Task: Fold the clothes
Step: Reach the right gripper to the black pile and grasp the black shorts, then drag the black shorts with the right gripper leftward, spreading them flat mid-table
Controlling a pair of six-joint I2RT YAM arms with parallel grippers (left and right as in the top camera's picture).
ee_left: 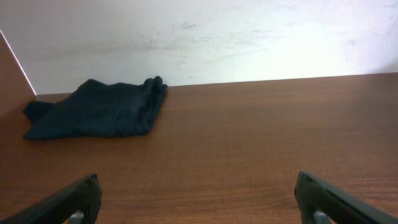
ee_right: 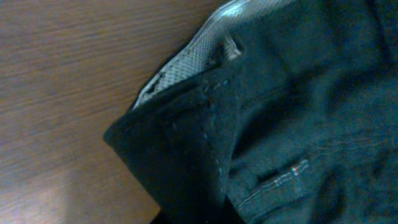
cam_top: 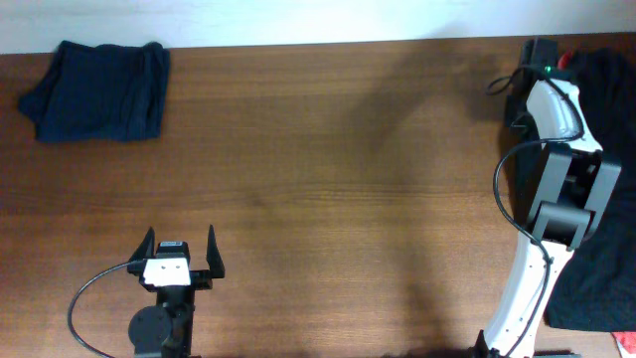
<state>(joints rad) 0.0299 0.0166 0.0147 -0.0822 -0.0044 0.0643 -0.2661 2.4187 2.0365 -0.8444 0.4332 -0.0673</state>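
Observation:
A folded dark blue garment [cam_top: 99, 89] lies at the table's far left corner; it also shows in the left wrist view [ee_left: 99, 109]. My left gripper [cam_top: 181, 254] is open and empty near the front edge, its fingers [ee_left: 198, 182] spread wide above bare wood. A pile of dark clothes [cam_top: 608, 159] lies along the right edge. My right gripper [cam_top: 538, 55] reaches to the pile's far end. The right wrist view is filled by dark denim-like cloth [ee_right: 280, 124] with seams and a pale lining at a folded corner. The right fingers are hidden.
The brown wooden table [cam_top: 328, 179] meets a white wall at the back. A small red item [cam_top: 567, 60] shows beside the right wrist at the far right. Black cables loop near both arms.

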